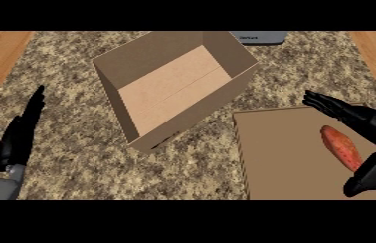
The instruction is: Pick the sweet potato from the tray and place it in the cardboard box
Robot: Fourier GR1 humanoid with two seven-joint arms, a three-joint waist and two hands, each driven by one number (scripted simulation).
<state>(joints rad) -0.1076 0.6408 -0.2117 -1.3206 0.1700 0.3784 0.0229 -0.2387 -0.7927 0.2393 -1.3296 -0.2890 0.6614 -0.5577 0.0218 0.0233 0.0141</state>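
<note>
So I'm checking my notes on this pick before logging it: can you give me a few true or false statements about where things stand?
1. The sweet potato lies on the tray. True.
2. The cardboard box already holds the sweet potato. False: nothing shows inside it.
3. The right hand is open around the sweet potato. True.
4. The left hand grips the box. False: it rests open at the left edge, apart from the box.
</note>
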